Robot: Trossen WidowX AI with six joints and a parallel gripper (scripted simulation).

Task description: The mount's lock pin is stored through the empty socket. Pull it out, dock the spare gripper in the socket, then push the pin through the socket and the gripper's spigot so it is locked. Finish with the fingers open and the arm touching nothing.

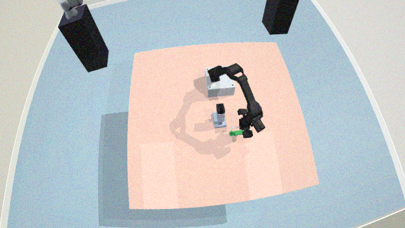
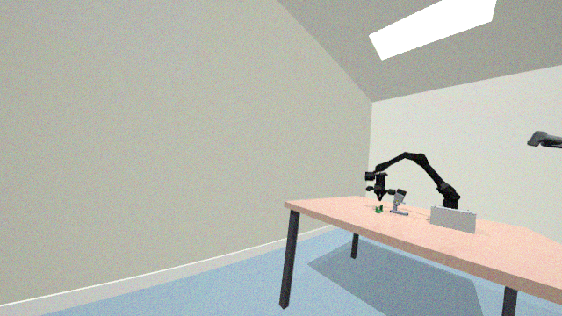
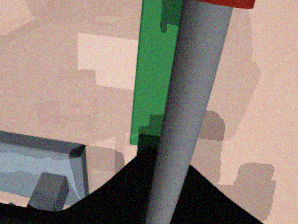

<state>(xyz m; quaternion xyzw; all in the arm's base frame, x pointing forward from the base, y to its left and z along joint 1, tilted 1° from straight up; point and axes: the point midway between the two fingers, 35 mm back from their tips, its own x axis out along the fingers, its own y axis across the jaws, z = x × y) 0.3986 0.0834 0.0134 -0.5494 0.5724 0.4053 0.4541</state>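
Note:
My gripper (image 1: 242, 127) (image 2: 379, 199) (image 3: 157, 156) points down and is shut on the lock pin, above the green cradle (image 1: 235, 133) (image 2: 378, 210) (image 3: 154, 65). The lock pin (image 1: 233, 127) (image 3: 196, 80) is a grey rod. It slants across the wrist view, with a red part (image 3: 225, 2) at its top end. The grey mount (image 1: 219, 123) (image 2: 398, 203) (image 3: 25, 172) stands beside the cradle, its upper part tilted. A black block (image 1: 220, 108) (image 2: 401, 192) tops it; whether this is the spare gripper is too small to tell. The socket's inside is hidden.
A white box (image 1: 221, 92) (image 2: 452, 219) stands by the arm's base. The arm (image 1: 248, 92) (image 2: 428, 167) arches from there to the cradle, passing to the right of the mount in the top view. Two dark pedestals (image 1: 85, 41) (image 1: 280, 16) stand off the table.

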